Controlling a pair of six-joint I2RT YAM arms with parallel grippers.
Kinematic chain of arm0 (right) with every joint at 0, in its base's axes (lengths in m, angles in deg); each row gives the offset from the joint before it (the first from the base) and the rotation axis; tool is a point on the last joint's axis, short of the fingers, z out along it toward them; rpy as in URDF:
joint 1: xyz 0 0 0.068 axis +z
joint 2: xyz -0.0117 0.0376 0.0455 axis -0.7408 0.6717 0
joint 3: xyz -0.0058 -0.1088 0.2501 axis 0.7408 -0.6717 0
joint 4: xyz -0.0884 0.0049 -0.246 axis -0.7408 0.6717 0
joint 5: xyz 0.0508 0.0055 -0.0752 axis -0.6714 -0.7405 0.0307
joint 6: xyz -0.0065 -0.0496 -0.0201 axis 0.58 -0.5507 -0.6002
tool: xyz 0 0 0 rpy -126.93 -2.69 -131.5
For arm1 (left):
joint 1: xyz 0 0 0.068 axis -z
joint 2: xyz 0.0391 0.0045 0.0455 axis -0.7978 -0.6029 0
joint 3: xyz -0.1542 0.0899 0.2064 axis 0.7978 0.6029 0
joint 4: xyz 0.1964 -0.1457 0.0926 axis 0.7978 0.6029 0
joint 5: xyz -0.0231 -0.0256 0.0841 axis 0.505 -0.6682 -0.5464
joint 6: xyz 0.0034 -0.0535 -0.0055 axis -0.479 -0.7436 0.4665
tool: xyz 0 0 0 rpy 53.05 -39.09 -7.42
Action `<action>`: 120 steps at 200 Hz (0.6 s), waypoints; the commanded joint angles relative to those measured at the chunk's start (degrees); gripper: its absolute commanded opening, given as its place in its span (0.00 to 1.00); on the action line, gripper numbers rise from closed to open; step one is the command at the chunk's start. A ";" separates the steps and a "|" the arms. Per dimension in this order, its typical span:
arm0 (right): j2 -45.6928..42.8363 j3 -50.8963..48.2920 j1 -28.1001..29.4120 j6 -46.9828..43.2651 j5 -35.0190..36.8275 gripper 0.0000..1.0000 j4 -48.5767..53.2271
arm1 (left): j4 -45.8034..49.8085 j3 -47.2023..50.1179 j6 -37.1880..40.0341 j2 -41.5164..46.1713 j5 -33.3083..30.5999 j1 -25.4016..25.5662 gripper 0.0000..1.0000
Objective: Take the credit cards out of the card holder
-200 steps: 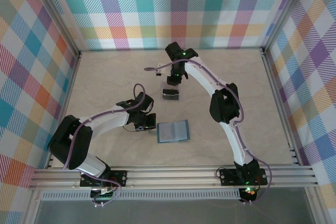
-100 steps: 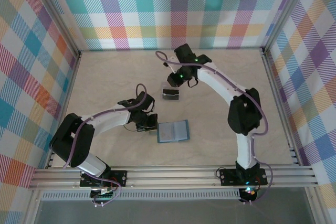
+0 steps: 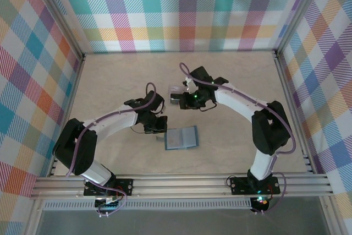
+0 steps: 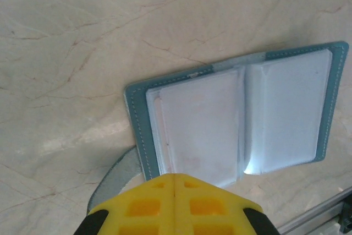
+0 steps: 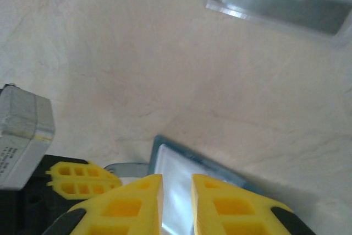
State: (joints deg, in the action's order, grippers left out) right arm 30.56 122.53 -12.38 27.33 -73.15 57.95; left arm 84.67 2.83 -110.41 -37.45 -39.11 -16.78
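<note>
The card holder [image 3: 181,137] lies open and flat, a teal wallet with two pale inner panels [image 4: 236,119] and a side tab. My left gripper [image 4: 176,177] is shut with nothing between its fingers, its tip at the holder's near left edge [image 3: 158,127]. My right gripper [image 3: 184,102] hangs above the table behind the holder. Its yellow fingers [image 5: 137,202] stand a narrow gap apart, with nothing between them and the holder's corner [image 5: 173,163] showing through. A clear plastic box with something dark in it stands on the table beyond [image 3: 175,102].
Plaid walls enclose the beige marbled table [image 3: 236,81] on three sides. An aluminium rail [image 3: 181,182] runs along the near edge by the arm bases. The left arm's grey camera box [image 5: 22,133] sits close to my right gripper's left side.
My right gripper has swung from the back of the table toward the card holder, and its jaws have narrowed. The left gripper has edged slightly toward the holder's left edge.
</note>
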 commanded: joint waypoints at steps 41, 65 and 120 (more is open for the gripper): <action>0.45 -6.10 2.93 10.62 -7.15 0.19 -5.94 | 5.01 -0.42 3.32 -4.51 -0.67 0.32 0.03; 1.37 -6.48 4.03 11.47 -7.20 0.19 -6.20 | 5.03 -0.86 3.77 -6.01 -0.95 0.33 0.03; 2.99 -6.99 5.27 12.66 -6.84 0.19 -5.94 | 4.24 -1.31 4.59 -9.79 -2.00 0.33 0.03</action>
State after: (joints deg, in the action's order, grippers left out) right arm 32.26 116.17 -7.69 38.48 -78.76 52.72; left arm 88.00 2.83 -107.31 -45.51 -39.99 -16.67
